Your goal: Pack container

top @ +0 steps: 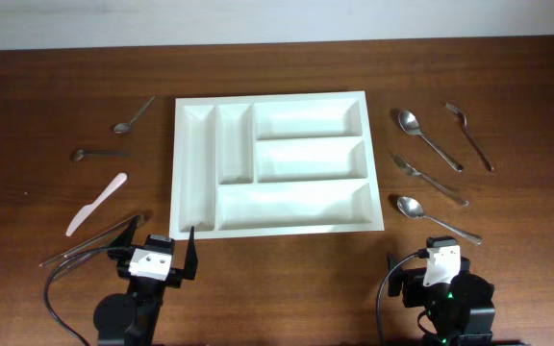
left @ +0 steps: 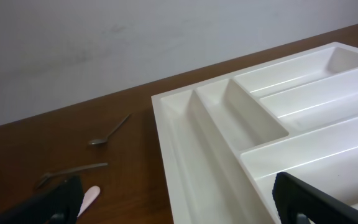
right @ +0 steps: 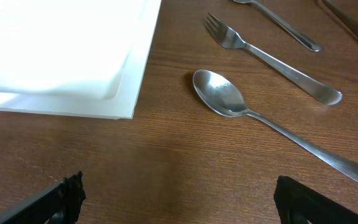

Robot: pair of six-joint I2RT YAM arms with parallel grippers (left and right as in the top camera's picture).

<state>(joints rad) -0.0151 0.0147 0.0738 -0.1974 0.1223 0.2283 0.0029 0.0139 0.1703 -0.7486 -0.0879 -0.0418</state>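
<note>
The container [top: 175, 163] is a white tray with five empty compartments, in the middle of the table. Its far left corner shows in the left wrist view, and its near right corner [right: 126, 93] shows in the right wrist view. My left gripper [top: 160, 242] stands open just in front of the tray's near left corner, with nothing between its fingers [left: 61, 200]. My right gripper [top: 429, 261] stands open over bare wood near the front edge. A spoon [right: 229, 99] lies just ahead of it.
Left of the tray lie two small spoons [top: 133, 115] [top: 99, 153], a pink knife [top: 96, 204] and thin metal sticks [top: 94, 240]. To its right lie a spoon [top: 429, 139], two forks [top: 469, 135] [top: 431, 178] and a second spoon [top: 436, 218].
</note>
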